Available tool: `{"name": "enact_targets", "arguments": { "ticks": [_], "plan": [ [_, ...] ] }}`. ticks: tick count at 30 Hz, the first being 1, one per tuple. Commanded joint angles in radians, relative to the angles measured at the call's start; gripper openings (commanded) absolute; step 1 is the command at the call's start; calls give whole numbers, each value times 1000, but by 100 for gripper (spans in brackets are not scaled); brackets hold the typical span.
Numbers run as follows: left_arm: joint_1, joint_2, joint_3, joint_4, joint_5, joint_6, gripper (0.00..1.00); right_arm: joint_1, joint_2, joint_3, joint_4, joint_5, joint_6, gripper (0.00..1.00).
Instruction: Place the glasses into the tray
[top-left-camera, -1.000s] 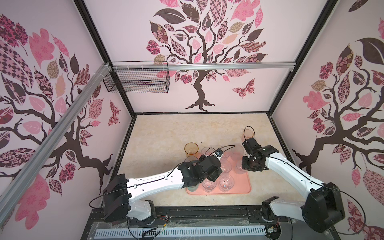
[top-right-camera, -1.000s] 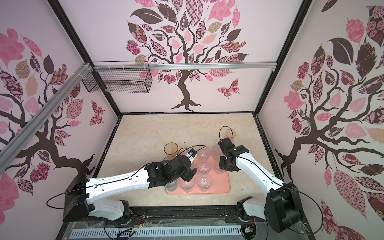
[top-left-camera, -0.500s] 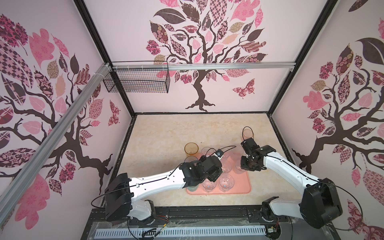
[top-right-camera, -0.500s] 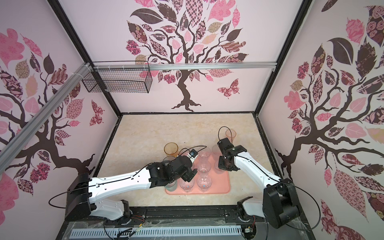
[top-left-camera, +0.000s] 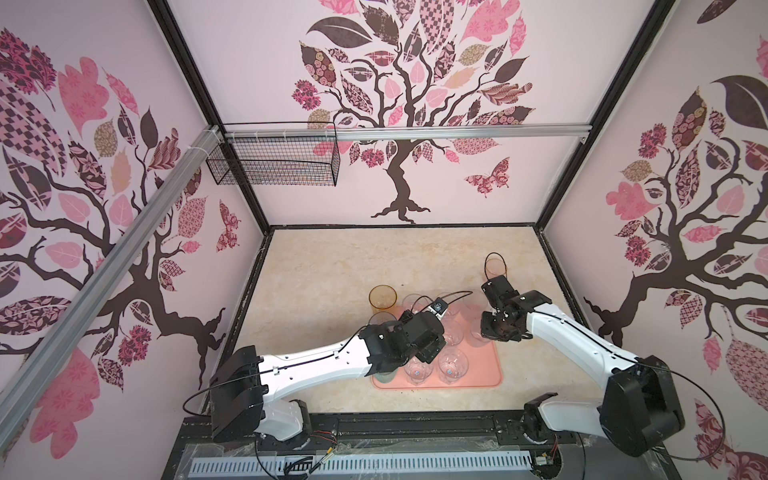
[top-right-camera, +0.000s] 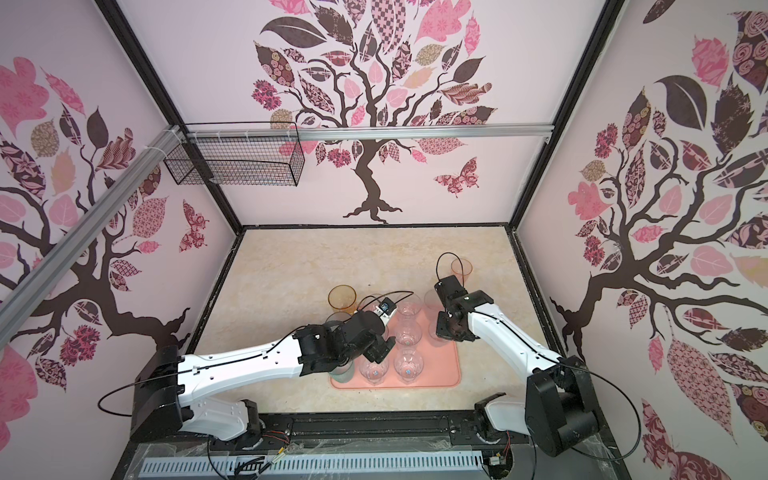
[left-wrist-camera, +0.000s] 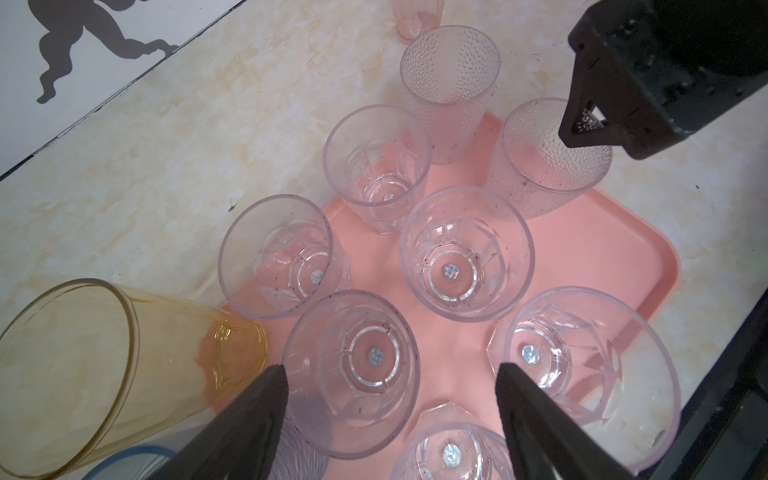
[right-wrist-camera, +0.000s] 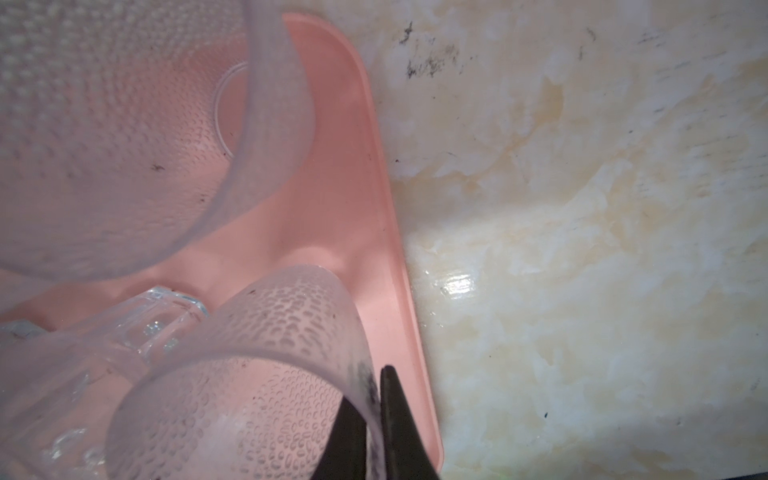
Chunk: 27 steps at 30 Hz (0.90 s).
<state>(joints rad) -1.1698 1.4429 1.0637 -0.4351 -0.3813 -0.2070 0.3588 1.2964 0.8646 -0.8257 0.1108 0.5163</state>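
The right end effector (right-wrist-camera: 372, 399) is closed on the wall of a dimpled frosted glass (right-wrist-camera: 249, 374), one finger inside the rim and one outside, and the glass is held just inside the raised edge of the tray (right-wrist-camera: 390, 232). Whether its base is seated cannot be told. The step is done well if the glass is kept upright and lowered until its base lies flat on the tray floor, clear of the neighbouring dimpled glass (right-wrist-camera: 124, 124). Only then should the grip be released and the fingers drawn straight up. The left end effector (left-wrist-camera: 390, 369) hangs open over the faceted glasses (left-wrist-camera: 465, 253), empty. An amber glass (top-left-camera: 382, 300) and a pinkish glass (top-left-camera: 494, 266) stand on the surface (top-left-camera: 332, 270) — outside the tray.
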Motion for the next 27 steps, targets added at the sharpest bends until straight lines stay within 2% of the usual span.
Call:
{"name": "enact_targets", "arguments": {
  "ticks": [1,16,27],
  "plan": [
    [-2,13,-6,20,-8,-3,83,6,22,14,-8,5,-8,6],
    [-2,9,-16,17,-12,-8,83,6,30,30,-13,43,-27,6],
    [-2,8,-23,18,-14,-15,83,6,36,28,-10,26,-23,6]
  ]
}}
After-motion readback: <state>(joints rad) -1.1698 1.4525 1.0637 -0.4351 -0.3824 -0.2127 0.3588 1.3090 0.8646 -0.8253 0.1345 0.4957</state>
